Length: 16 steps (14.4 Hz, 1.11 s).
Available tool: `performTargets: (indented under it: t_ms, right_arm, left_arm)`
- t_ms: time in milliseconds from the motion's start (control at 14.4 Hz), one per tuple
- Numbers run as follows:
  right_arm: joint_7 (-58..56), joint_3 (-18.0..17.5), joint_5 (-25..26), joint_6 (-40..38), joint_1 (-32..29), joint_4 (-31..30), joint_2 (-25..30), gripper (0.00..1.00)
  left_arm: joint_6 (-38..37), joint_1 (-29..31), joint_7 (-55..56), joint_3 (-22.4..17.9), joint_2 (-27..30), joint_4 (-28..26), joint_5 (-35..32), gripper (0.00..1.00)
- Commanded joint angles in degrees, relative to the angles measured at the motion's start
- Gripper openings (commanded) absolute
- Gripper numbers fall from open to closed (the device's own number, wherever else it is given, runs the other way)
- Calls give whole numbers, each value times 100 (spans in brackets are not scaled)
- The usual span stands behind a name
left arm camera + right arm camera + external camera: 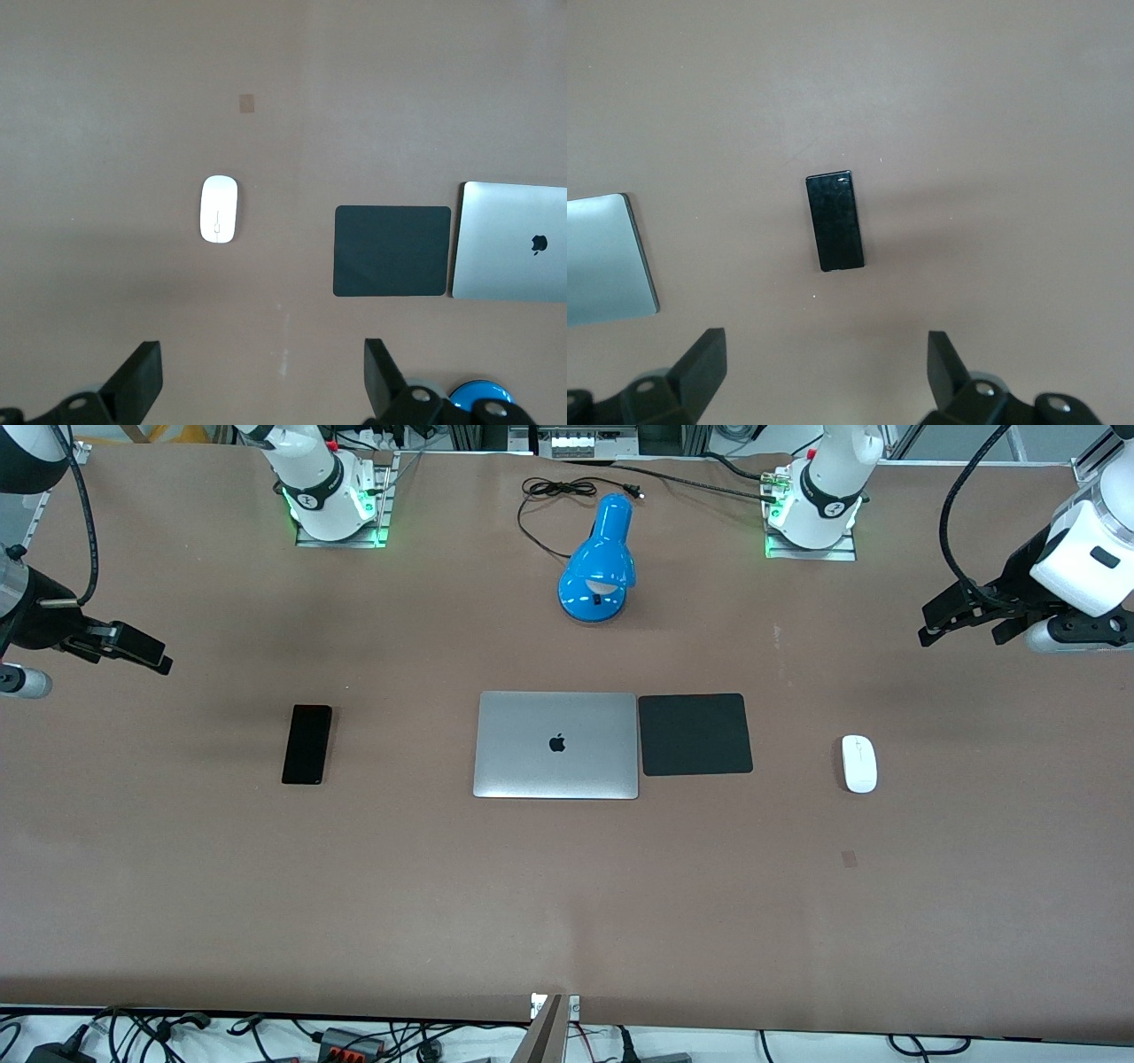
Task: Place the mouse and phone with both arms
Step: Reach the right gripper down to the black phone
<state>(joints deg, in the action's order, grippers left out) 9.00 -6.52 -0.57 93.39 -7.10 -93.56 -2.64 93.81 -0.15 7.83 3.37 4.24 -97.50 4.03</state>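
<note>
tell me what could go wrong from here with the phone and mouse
The phone lies flat and thin on the table, so the open right pincer may slip off its edges. The smooth rounded mouse could squirt from the open left pincer or be nudged toward the mouse pad.

A broad brown table [567,903] with cables [266,1036] along its near edge.

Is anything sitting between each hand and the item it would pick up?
Nothing visible. The left hand is open above bare table, with the mouse lying alone beside the mouse pad. The right hand is open, with only bare table between it and the phone.
</note>
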Motion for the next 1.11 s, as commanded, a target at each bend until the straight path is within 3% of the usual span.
performTargets:
  t_ms: [0,347,556,764,903,1042]
  right_arm:
    - [102,-7,66,-50,33,127,-44,100]
    - [103,-7,66,-41,15,127,-70,100]
    - [58,-7,5,3,15,162,-438,100]
    - [67,-16,-22,275,68,162,-1253,100]
    - [129,-16,-31,817,234,-21,-1712,100]
    - [417,-16,-13,1538,244,-643,-1801,100]
  left_arm:
    - [-29,7,34,41,-73,161,-131,100]
    - [-38,7,43,41,-73,161,-131,100]
    - [-38,7,70,41,-73,161,-131,100]
    - [-239,-11,78,50,-73,170,-131,100]
    - [-467,-37,61,50,-73,170,-131,100]
    - [-810,-55,52,50,-73,179,-131,100]
